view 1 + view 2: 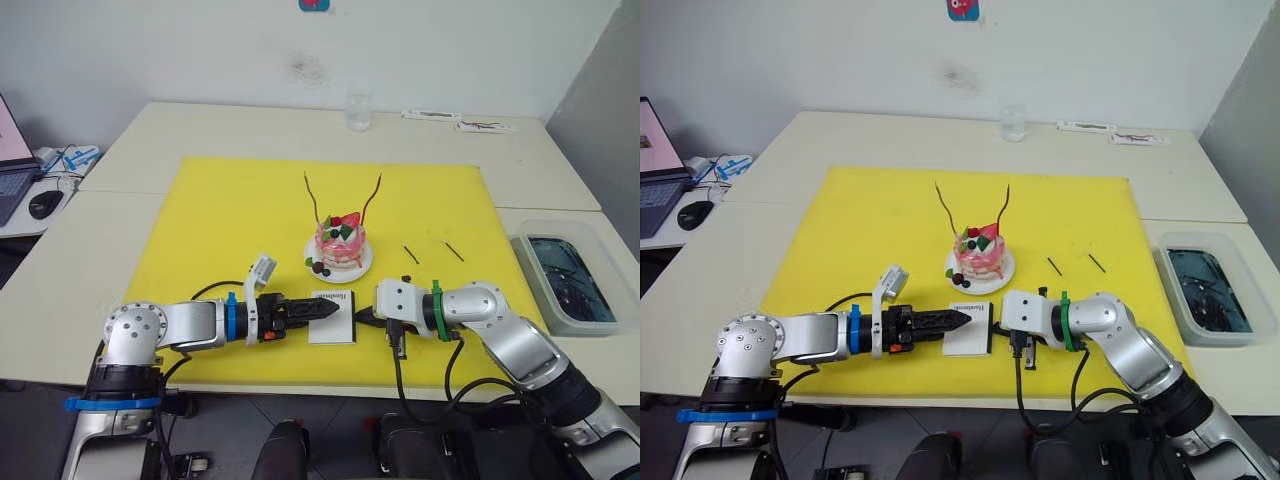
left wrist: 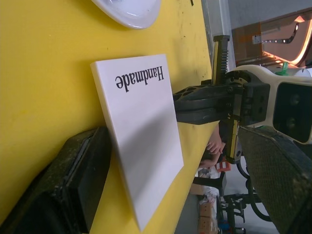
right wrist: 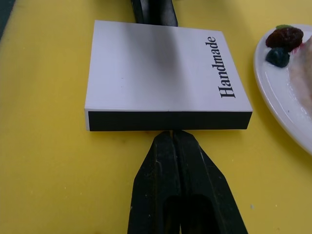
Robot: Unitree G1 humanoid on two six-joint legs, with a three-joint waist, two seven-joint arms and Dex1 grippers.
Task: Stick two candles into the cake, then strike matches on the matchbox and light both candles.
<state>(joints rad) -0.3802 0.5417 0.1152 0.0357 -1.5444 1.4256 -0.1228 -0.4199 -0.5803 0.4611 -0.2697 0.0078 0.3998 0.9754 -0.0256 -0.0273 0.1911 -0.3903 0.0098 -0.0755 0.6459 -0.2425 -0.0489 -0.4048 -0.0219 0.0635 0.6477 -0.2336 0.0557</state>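
White flat matchbox [image 1: 332, 315] lies near front edge of yellow mat [image 1: 220, 215] on worktop, before pink cake [image 1: 339, 246] holding both wavy candles [image 1: 312, 197]. Right gripper [image 3: 172, 138], jaws together, touches its black strip; left gripper [image 1: 325, 310] opposite, jaws open.

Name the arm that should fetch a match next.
Right. The matches lie right of the cake, on the right gripper's side; it is shut, holding nothing, at the matchbox. The left gripper sits left of the matchbox.
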